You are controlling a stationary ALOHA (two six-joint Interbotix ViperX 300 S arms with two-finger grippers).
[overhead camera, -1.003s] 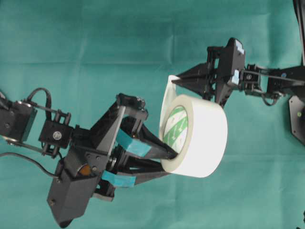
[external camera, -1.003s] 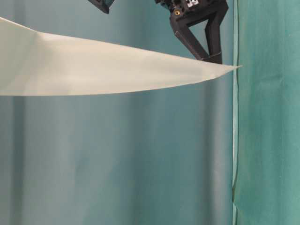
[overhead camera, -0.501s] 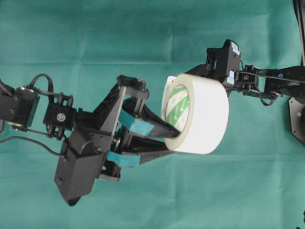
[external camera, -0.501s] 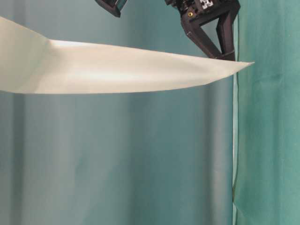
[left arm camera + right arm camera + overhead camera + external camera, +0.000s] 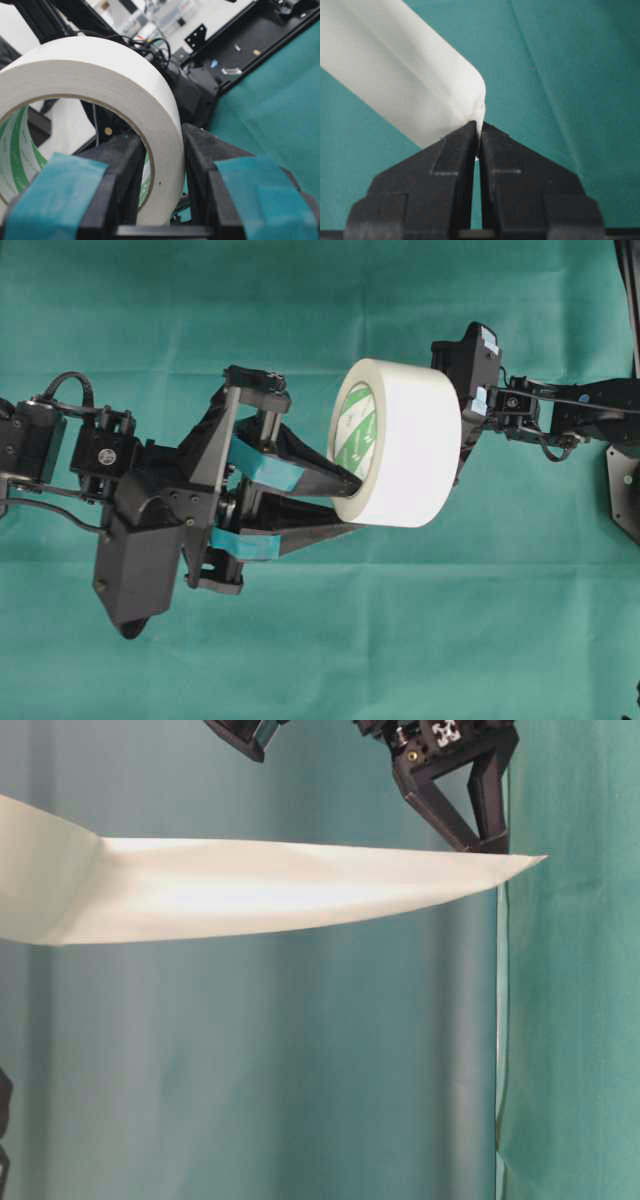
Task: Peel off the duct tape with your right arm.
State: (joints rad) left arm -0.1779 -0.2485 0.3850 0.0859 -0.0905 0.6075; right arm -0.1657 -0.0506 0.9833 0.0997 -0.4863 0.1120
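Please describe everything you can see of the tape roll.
The tape roll is wide and white, with a green-and-white printed core. It is held off the green cloth, tilted on edge. The left end effector grips its wall, one finger inside the core and one outside. A peeled strip stretches from it, and the shut right end effector pinches the strip's tip. Nothing else touches it.

Both arms are black, jointed and cabled. The left arm (image 5: 150, 530) carries teal finger pads (image 5: 265, 465); the right arm (image 5: 540, 410) bears pale-blue patches.
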